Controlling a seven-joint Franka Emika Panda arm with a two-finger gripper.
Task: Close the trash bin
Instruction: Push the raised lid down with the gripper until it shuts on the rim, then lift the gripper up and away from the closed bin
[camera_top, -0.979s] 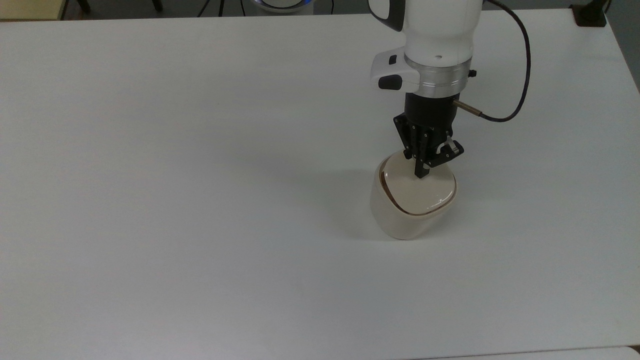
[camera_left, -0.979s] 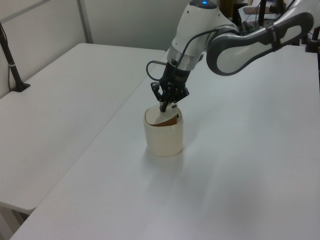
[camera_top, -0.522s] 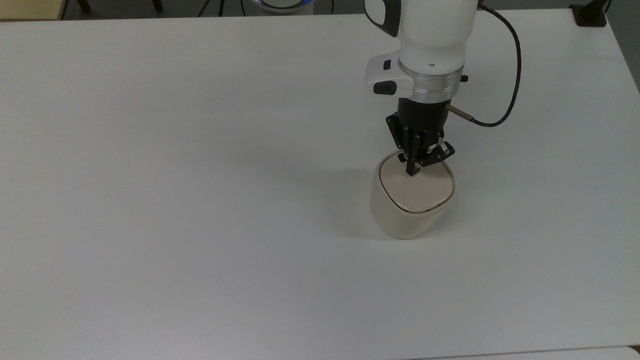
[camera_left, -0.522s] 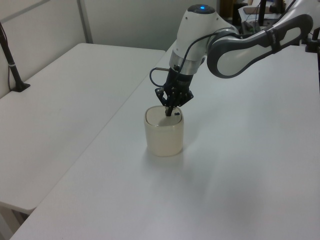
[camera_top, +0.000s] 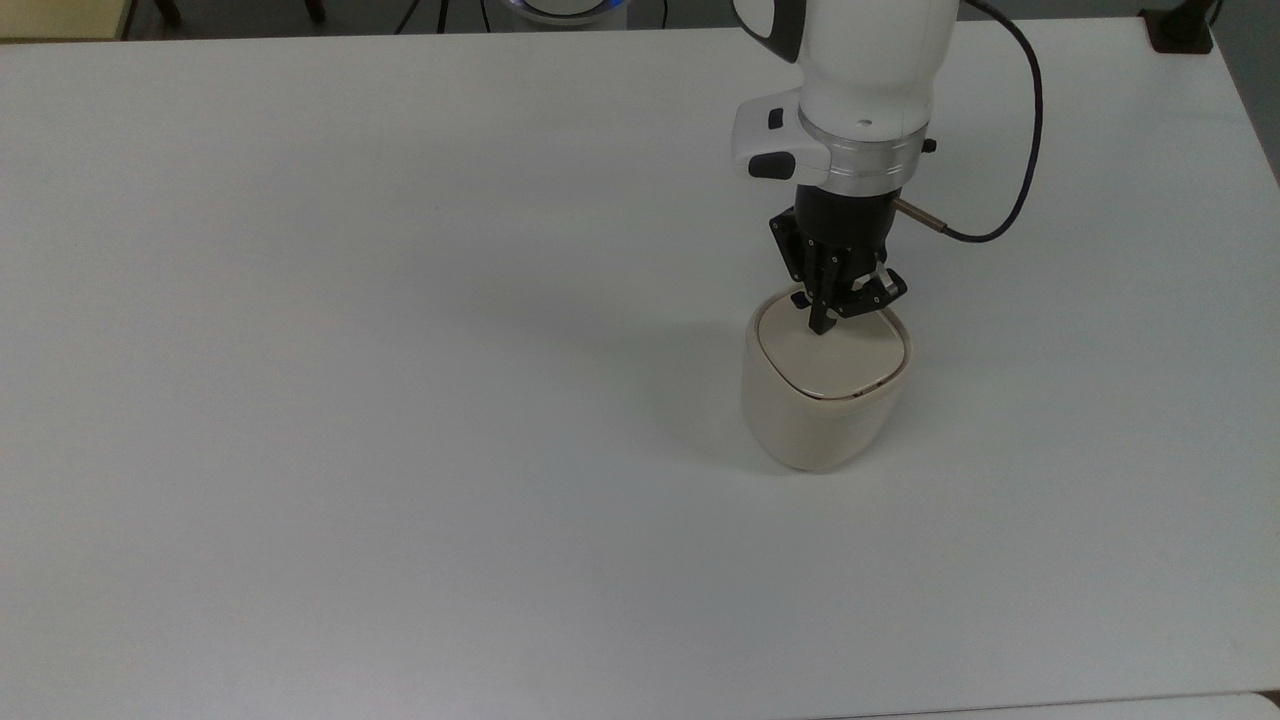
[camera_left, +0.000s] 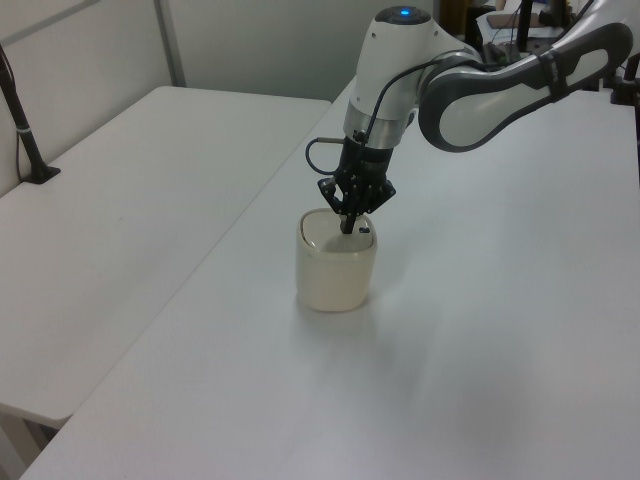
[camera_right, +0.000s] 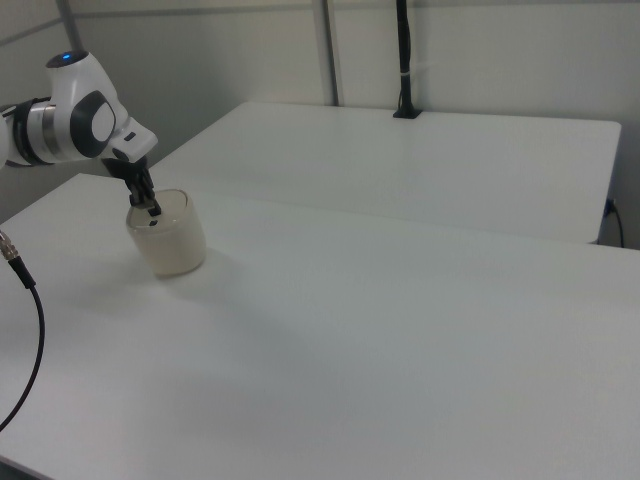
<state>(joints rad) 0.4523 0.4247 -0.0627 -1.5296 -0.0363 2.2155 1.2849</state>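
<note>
Top view: gripper (camera_top: 822, 327) points down with its fingers pressed together into one narrow tip, holding nothing; the tip rests on the lid (camera_top: 832, 357) of the trash bin (camera_top: 822, 420), near the lid's far edge. The bin stands upright on the white table (camera_top: 400, 400), toward the top view's right. Its cream lid lies flat inside the rounded-square rim, with a thin dark seam along the near edge.

Left view: closed gripper (camera_left: 348, 229) touches the lid a little right of its middle; a small black mark (camera_left: 365, 231) sits just beside the tip.

Right view: bin (camera_right: 170, 246) stands near the right view's left edge, gripper (camera_right: 153, 212) on its top.
</note>
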